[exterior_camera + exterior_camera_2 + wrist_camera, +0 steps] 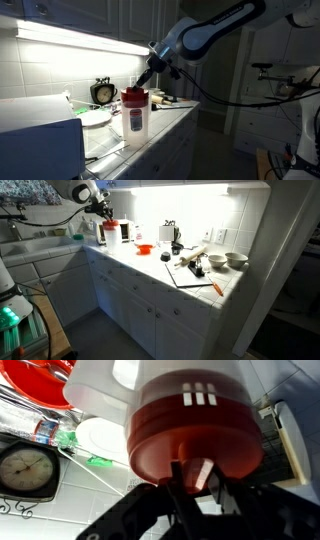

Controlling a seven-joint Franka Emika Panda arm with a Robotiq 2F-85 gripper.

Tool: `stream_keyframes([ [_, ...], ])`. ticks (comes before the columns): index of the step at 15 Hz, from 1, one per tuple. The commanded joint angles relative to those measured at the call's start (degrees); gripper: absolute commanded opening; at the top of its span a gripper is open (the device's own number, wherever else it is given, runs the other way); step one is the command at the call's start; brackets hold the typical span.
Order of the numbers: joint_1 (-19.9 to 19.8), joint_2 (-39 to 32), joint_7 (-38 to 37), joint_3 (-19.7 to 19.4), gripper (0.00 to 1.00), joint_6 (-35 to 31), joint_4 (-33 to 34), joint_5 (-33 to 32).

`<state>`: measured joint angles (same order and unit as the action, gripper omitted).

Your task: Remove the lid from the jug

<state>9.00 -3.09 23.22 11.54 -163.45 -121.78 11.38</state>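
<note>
The jug (135,120) is a tall whitish pitcher with a dark-and-red label, standing near the counter's front edge. It also shows in an exterior view (108,233). The red lid (134,95) sits on its top. In the wrist view the lid (195,420) fills the middle of the frame, with the jug's white body (105,385) behind it. My gripper (197,482) is at the lid's centre, its two dark fingers closed on a small tab of the lid. In both exterior views the gripper (144,80) (104,218) comes down onto the lid at a slant.
A round black clock (103,92) and white plates (95,118) stand behind the jug. A white box (40,145) is nearby. Farther along the counter are a red bowl (145,249), a light board (195,275) and white bowls (236,259).
</note>
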Motion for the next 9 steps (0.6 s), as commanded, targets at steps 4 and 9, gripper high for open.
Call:
stream_keyframes([
  [4, -0.04, 0.84, 0.61, 0.06, 0.08, -1.87, -1.8, 0.49],
  [9, -0.06, 2.57, 0.41, 0.17, 0.08, -2.63, -1.53, 1.57],
])
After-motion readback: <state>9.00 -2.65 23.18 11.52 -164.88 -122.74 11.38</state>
